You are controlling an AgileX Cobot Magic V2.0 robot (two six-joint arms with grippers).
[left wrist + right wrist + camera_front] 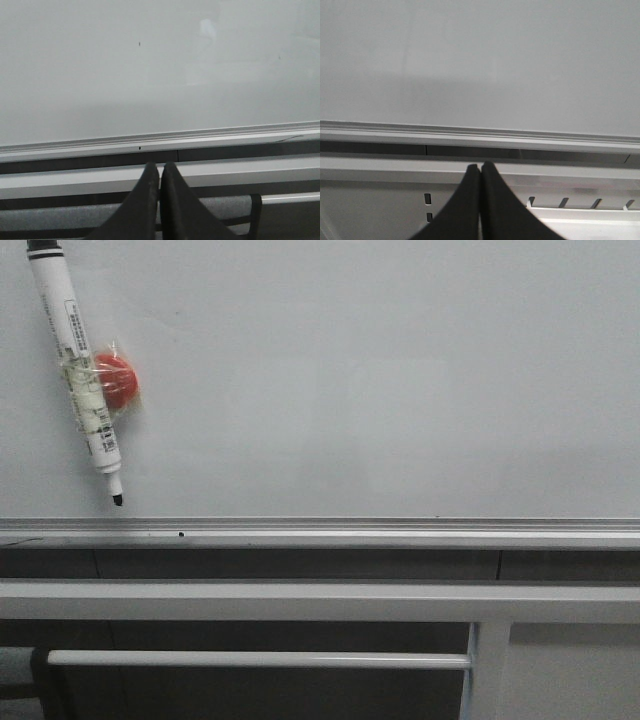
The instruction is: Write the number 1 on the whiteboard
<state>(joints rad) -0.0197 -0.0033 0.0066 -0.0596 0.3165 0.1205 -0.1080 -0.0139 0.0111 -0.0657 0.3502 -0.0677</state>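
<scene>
Looks like office, classroom or lab, exact kind unclear. Large glossy whiteboard with silver bottom rail fills view; marker pen taped to red magnet sticks on it; grey metal frame bars below.

One whiteboard fills the front view, with one silver bottom rail along its lower edge. On the board there is one white marker pen and one red magnet. Below the rail run two pale horizontal frame bars, plus one upright post. Each wrist view shows one tool: the left tool and the right tool, two in all, each with two black fingers.
</scene>
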